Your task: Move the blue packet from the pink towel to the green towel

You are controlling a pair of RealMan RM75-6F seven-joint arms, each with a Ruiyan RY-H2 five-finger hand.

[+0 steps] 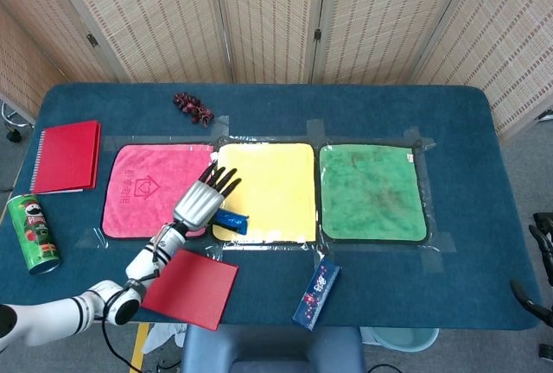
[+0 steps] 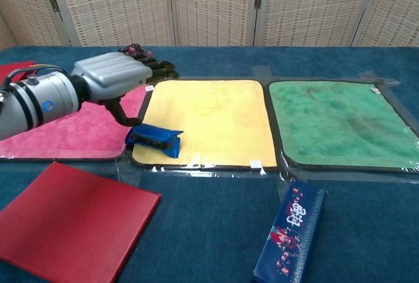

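Blue packet [image 2: 154, 140] at yellow towel [image 2: 216, 116] near-left corner (off pink); my left hand [image 2: 111, 78] open above it; green towel [image 2: 340, 122] unreached.

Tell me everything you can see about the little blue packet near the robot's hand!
The blue packet is small, flat and crinkly, like shiny plastic wrap, bright blue with a darker band along its near side. It lies on the front left corner of the yellow towel, partly over its dark edge. The left hand hovers just above and behind it; whether the thumb touches it is unclear.
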